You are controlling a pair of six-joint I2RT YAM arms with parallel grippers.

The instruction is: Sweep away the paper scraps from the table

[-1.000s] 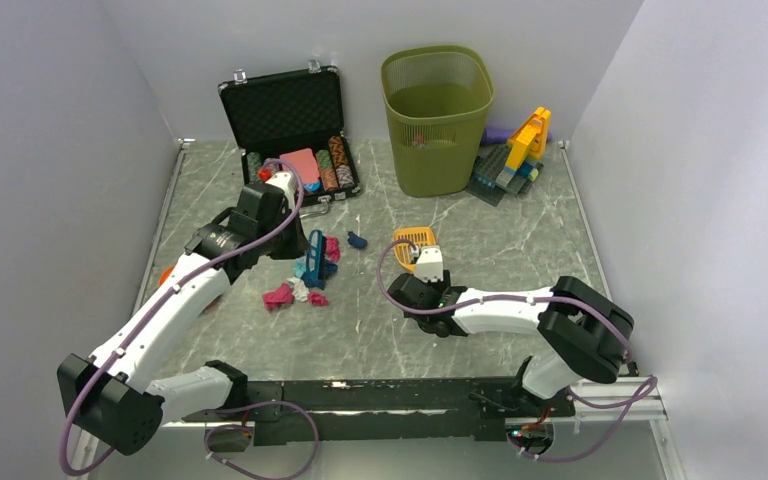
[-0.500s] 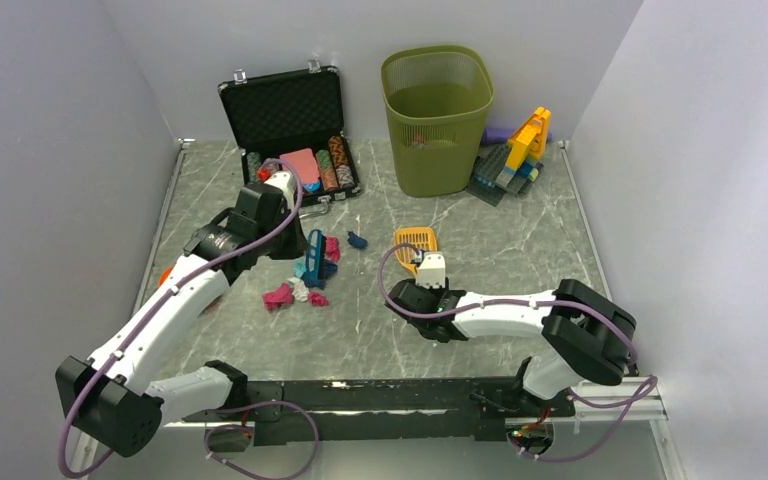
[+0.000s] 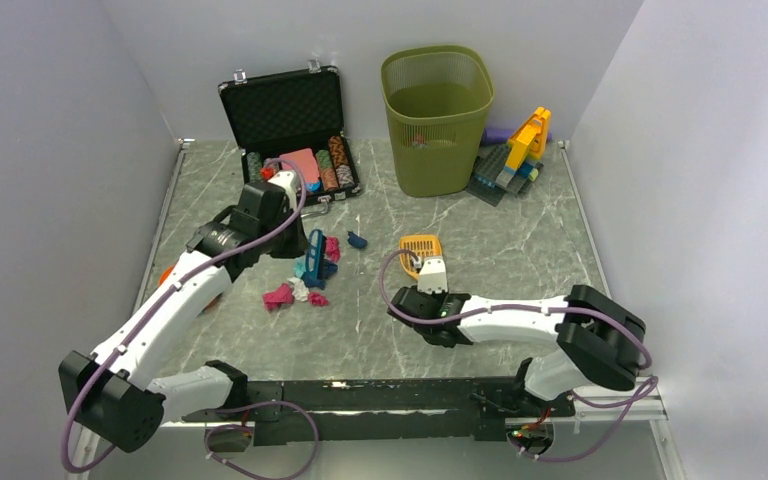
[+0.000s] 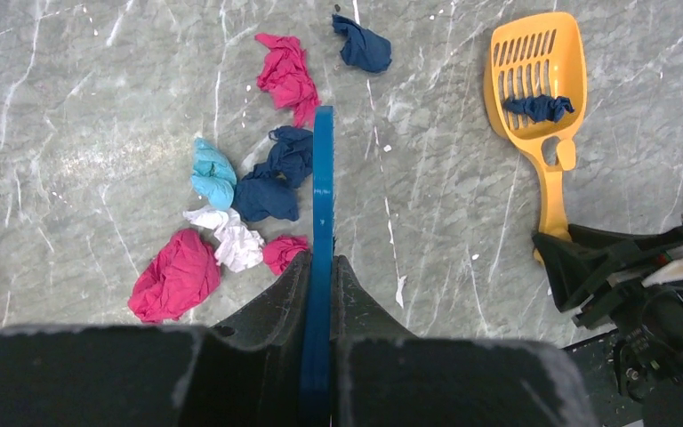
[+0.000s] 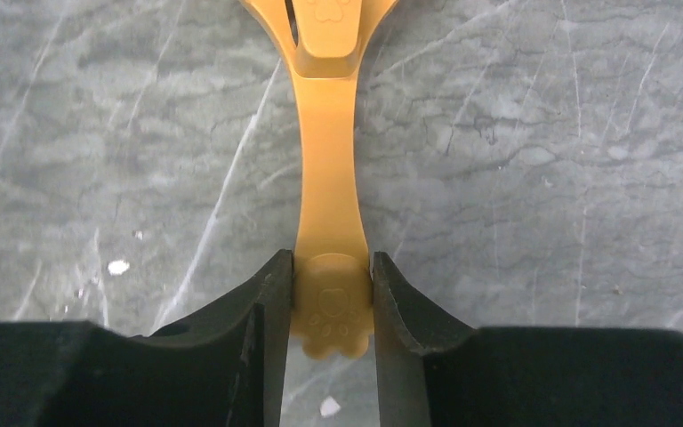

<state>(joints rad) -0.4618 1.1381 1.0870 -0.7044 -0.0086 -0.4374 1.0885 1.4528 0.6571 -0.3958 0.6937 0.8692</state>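
Several paper scraps (image 4: 231, 213) in pink, navy, teal and white lie on the grey-green marble table (image 3: 520, 250), just left of a blue flat sweeper (image 4: 322, 169); they also show in the top view (image 3: 298, 290). One navy scrap (image 4: 362, 46) lies apart, farther out. My left gripper (image 4: 322, 262) is shut on the sweeper, which stands on edge (image 3: 314, 256). My right gripper (image 5: 331, 271) is shut on the handle end of a yellow slotted scoop (image 5: 327, 178). The scoop (image 3: 420, 245) lies flat with a navy scrap (image 4: 539, 107) in its pan.
An olive mesh bin (image 3: 437, 120) stands at the back centre. An open black case of poker chips (image 3: 290, 125) is at the back left. Toy bricks (image 3: 515, 155) stand at the back right. An orange object (image 3: 165, 272) shows beside the left arm. Walls close three sides.
My right gripper and the yellow scoop have shifted slightly toward the near edge and right. The left arm, sweeper and scraps have hardly moved.
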